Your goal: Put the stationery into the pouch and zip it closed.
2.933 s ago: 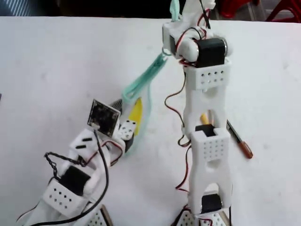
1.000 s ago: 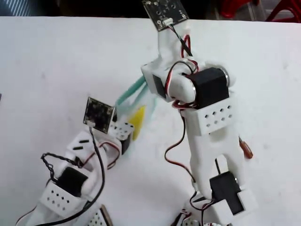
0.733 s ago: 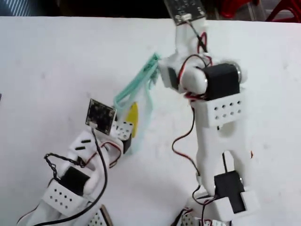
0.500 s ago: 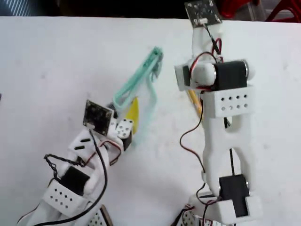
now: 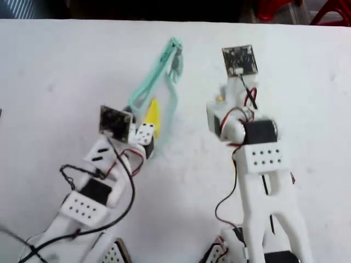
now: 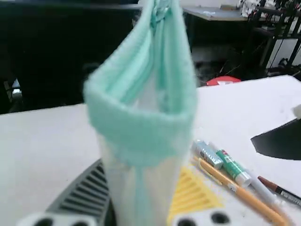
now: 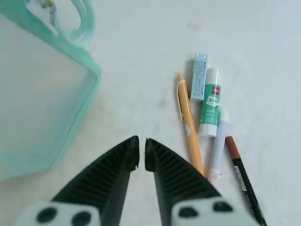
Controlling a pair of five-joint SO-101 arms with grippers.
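one pouch (image 6: 141,117): on edge, mouth open
left gripper (image 6: 139,203): clamped on pouch end
right gripper (image 7: 142,153): pinched together, empty
stationery (image 7: 207,110): on table (image 7: 141,66), beside pouch

The far end of the pouch (image 5: 153,75), held at the start by the right gripper (image 7: 142,153), has been let go. The right arm was first swung across towards the left arm, then drawn back towards its base. Its gripper has been brought low over the surface (image 5: 66,66) beside the stationery (image 7: 210,101), jaws closed on nothing. The pouch's freed end has been turned away from the right arm. The left gripper (image 6: 136,202), clamped on the pouch's near end, has been shifted slightly forward.
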